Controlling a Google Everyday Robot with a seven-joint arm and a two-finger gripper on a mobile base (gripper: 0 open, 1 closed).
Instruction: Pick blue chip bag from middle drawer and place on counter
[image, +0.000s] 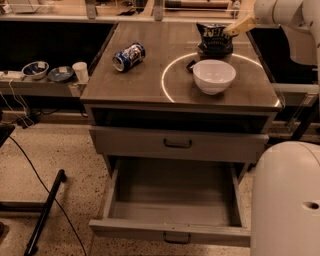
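The flat grey-brown wooden counter (140, 85) is being used as the place where things are put down. A thin bright circle (167, 75) is being shown on it, most likely to mark the spot. Under it, the wide, deep grey middle drawer (170, 231) is being seen pulled right out. Nothing is being seen inside it. It is being guessed that it stands open so it can be reached into. The big round white robot body (285, 200) is being seen at the lower right, just beside the drawer. The shallower grey drawer front (130, 142) above is being seen pushed shut.

A round white bowl (214, 75) is being carried by the counter, inside the circle. Just behind it, the crumpled dark-blue chip bag (215, 40) is being stood upright on the counter, at the back of the circle. So the bag is not in the drawer, and the job is being judged as nearly done. A blue-and-white drink can (129, 56) is being seen lying on its side, well apart from the bag.

The cream gripper (232, 28) is being seen at the bag's top right corner. It is likely being held high there so the bag stands up and the bowl is not bumped. Whether it is gripping the bag or letting it go cannot be told.
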